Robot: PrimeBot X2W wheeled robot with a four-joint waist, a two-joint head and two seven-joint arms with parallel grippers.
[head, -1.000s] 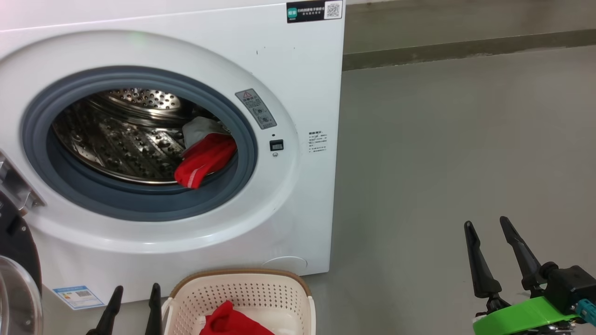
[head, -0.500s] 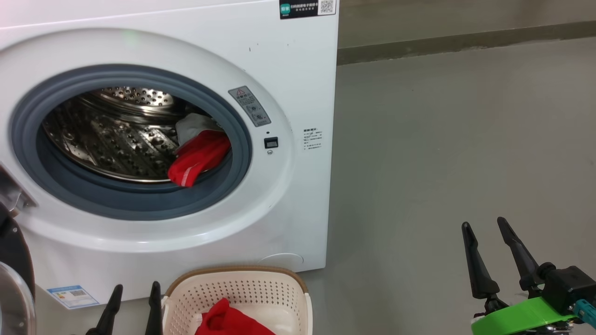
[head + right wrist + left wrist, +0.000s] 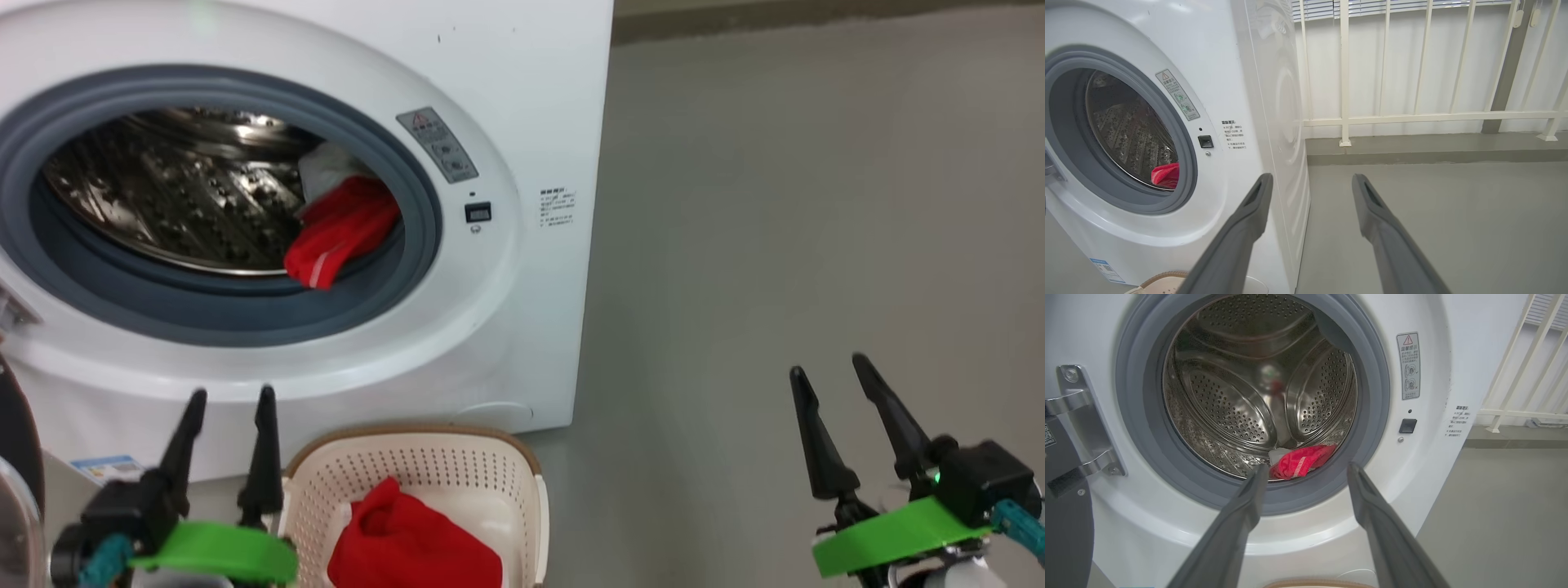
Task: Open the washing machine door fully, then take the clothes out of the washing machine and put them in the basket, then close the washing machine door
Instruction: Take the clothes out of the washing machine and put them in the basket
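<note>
The left pincer (image 3: pixel 232 392) and right pincer (image 3: pixel 827 365) both gape wide, empty. A red garment (image 3: pixel 339 233) lies at four o'clock in the washing machine (image 3: pixel 522 122) drum. Another red piece (image 3: pixel 408 539) sits in the basket (image 3: pixel 408 433), at six o'clock below the machine.

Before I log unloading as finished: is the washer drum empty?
Not empty. A red garment, a white piece behind it, lies in the drum by the grey ring. A second red garment sits in the basket.
</note>
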